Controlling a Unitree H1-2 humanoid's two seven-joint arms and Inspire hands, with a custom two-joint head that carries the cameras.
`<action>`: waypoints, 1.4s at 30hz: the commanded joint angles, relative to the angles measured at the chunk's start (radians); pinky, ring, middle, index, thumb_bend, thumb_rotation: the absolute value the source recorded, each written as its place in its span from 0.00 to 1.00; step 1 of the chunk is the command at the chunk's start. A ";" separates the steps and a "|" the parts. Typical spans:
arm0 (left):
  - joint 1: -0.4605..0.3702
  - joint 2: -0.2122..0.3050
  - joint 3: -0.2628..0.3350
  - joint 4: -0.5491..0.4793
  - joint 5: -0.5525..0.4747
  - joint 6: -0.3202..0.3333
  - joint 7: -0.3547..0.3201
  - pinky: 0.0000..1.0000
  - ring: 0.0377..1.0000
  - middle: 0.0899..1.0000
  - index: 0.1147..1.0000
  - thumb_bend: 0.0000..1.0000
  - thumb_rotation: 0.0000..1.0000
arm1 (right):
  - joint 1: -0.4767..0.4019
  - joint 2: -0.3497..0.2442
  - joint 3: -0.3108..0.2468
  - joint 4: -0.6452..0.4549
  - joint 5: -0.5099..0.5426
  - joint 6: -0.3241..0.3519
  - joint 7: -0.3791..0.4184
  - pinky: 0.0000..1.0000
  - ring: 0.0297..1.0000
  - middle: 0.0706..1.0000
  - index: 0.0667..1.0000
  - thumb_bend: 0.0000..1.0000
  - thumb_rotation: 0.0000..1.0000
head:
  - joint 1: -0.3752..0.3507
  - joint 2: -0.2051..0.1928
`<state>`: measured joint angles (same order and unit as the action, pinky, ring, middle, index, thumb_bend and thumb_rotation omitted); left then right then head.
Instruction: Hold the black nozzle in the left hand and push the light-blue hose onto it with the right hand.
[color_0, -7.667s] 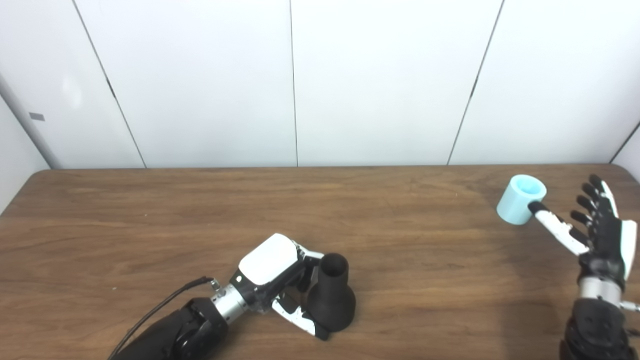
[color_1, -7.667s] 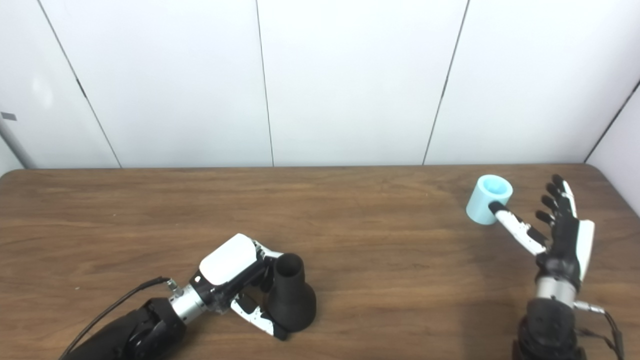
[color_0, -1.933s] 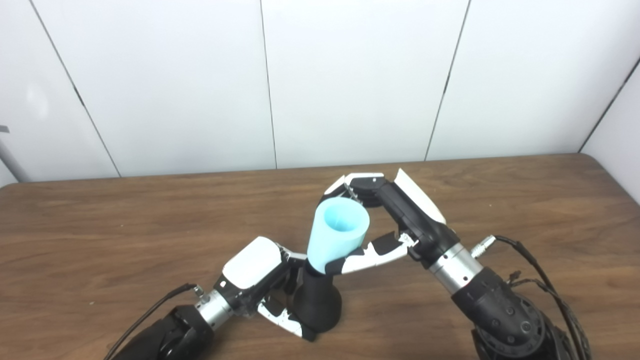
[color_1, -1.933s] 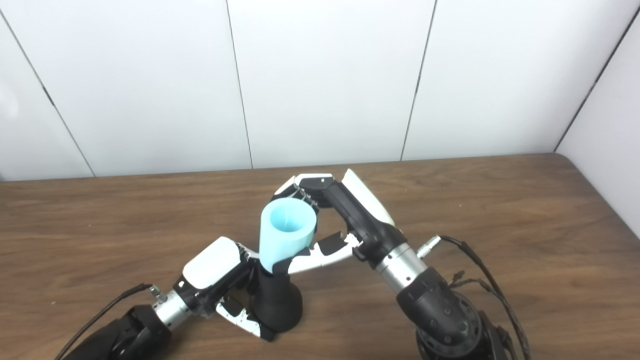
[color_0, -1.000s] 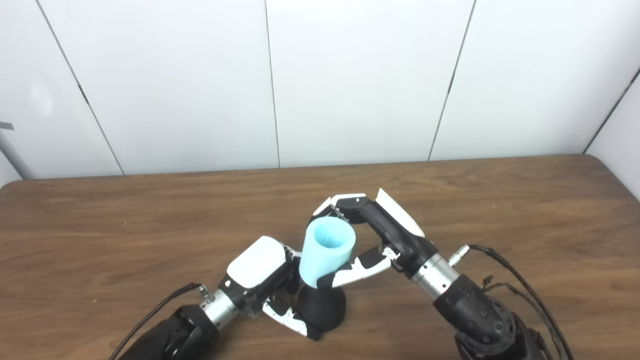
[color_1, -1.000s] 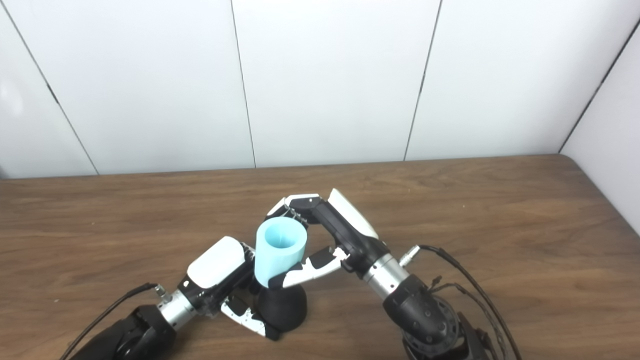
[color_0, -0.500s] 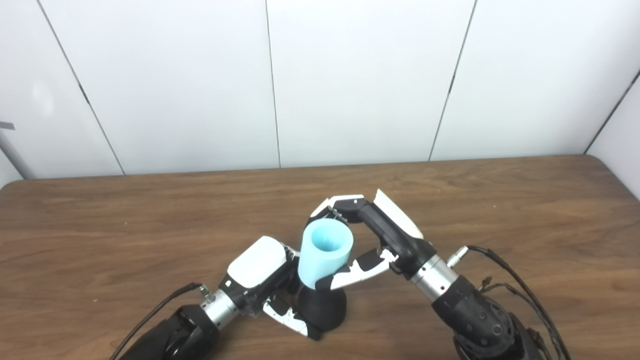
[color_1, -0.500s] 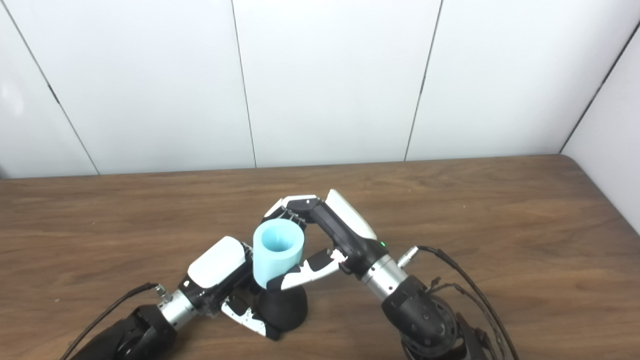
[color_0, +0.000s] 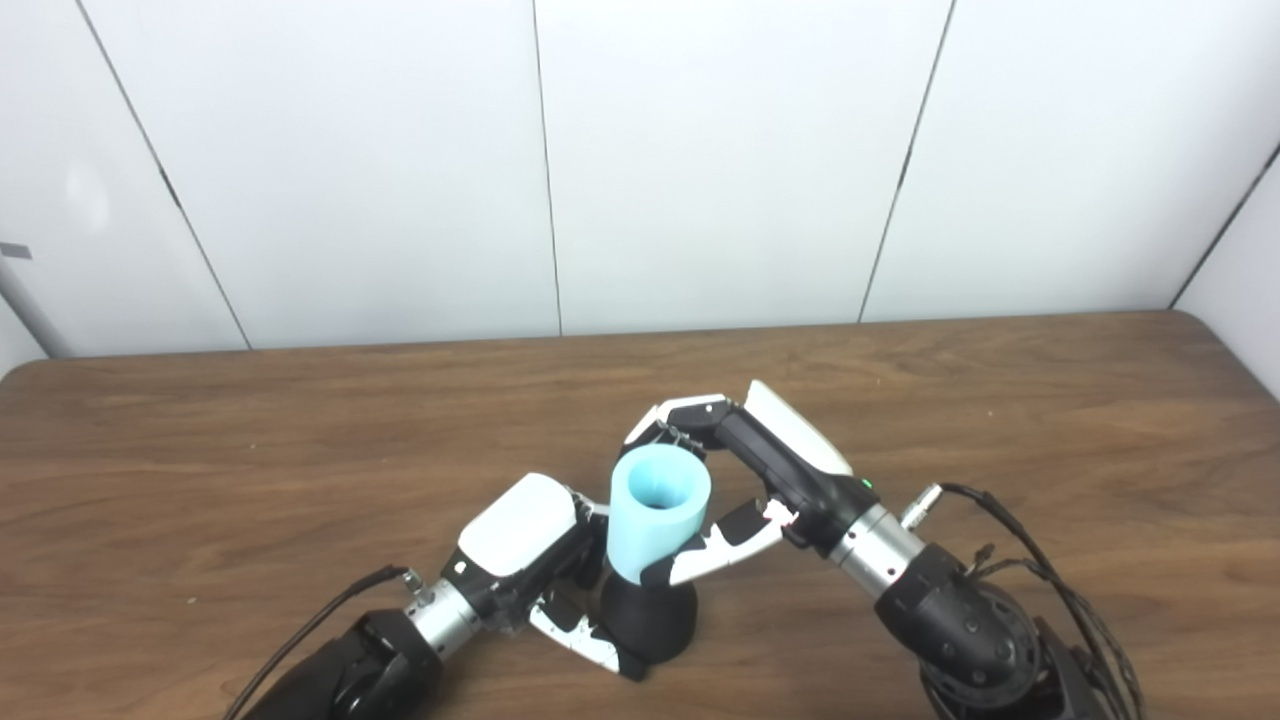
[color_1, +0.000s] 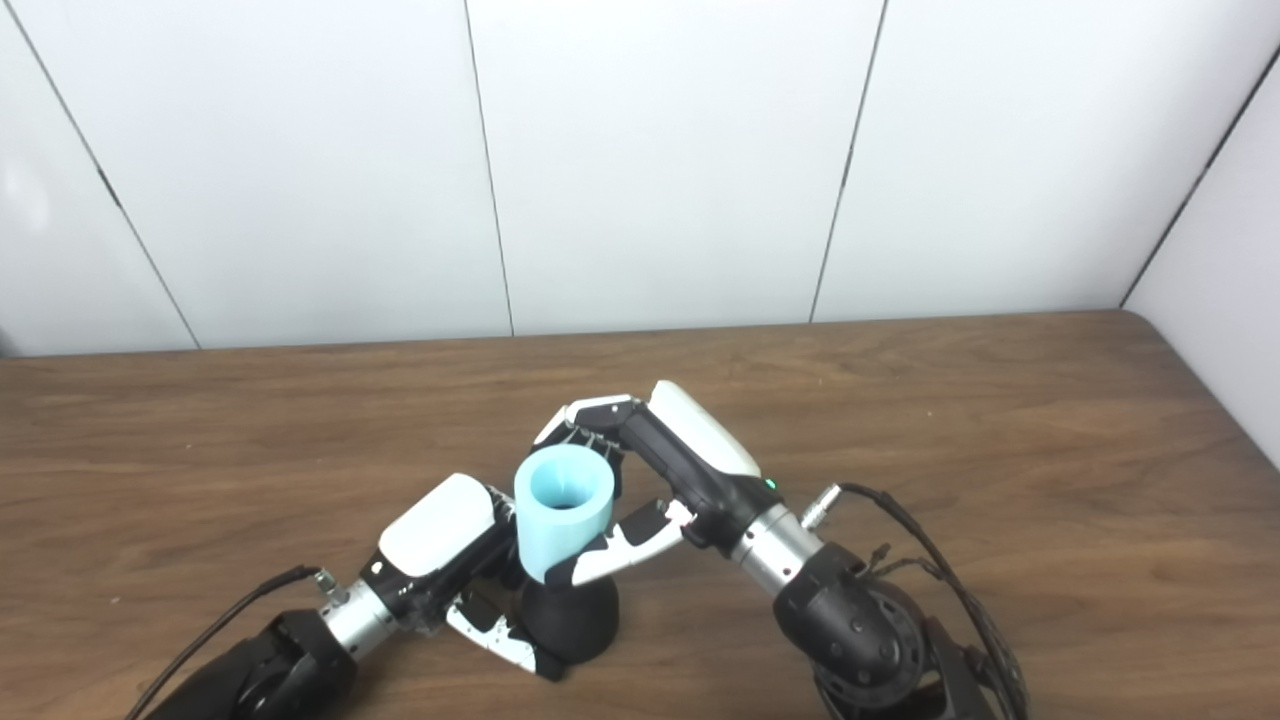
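The black nozzle (color_0: 648, 622) stands upright on the wooden table (color_0: 200, 470) near the front edge, only its flared base showing. My left hand (color_0: 520, 560) is shut on it from the left, thumb against the near side of the base. The light-blue hose (color_0: 655, 510), a short open tube, sits over the nozzle's neck, nearly upright. My right hand (color_0: 760, 480) is shut on the hose from the right, fingers over its far rim and thumb across its near side. The same stack appears in the right eye view, hose (color_1: 562, 510) over nozzle (color_1: 570, 625).
White wall panels (color_0: 700, 160) rise behind the table's far edge. A side wall (color_1: 1220, 270) stands at the right. Cables (color_0: 1040, 590) trail off my right wrist, and one cable (color_0: 310, 640) runs from my left wrist.
My right hand brought the hose from the far right of the table onto the nozzle. Over the last second the hose has sunk slightly lower and stands straighter.
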<state>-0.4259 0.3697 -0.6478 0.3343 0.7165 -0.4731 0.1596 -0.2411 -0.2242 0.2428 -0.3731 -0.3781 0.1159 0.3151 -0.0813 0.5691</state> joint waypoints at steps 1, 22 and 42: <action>0.079 -0.024 -0.040 0.037 0.020 0.004 -0.032 0.15 0.17 0.41 0.41 0.52 0.00 | -0.027 -0.024 -0.015 -0.021 -0.021 0.012 0.002 0.28 0.36 0.43 0.51 0.51 0.00 | -0.001 0.001; 0.080 -0.026 -0.038 0.032 0.025 0.004 -0.033 0.14 0.17 0.42 0.41 0.52 0.00 | -0.005 -0.005 -0.014 -0.024 -0.005 0.047 0.003 0.39 0.49 0.52 0.56 0.80 0.09 | 0.003 0.004; 0.075 -0.022 -0.054 0.045 0.020 0.003 -0.011 0.14 0.17 0.42 0.41 0.52 0.00 | -0.010 -0.010 -0.009 -0.050 -0.005 0.124 0.038 0.82 0.95 1.00 1.00 1.00 0.36 | 0.004 0.001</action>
<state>-0.4261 0.3666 -0.6536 0.3317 0.7194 -0.4690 0.1610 -0.2188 -0.2261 0.2417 -0.3855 -0.3874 0.2397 0.3538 -0.0767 0.5691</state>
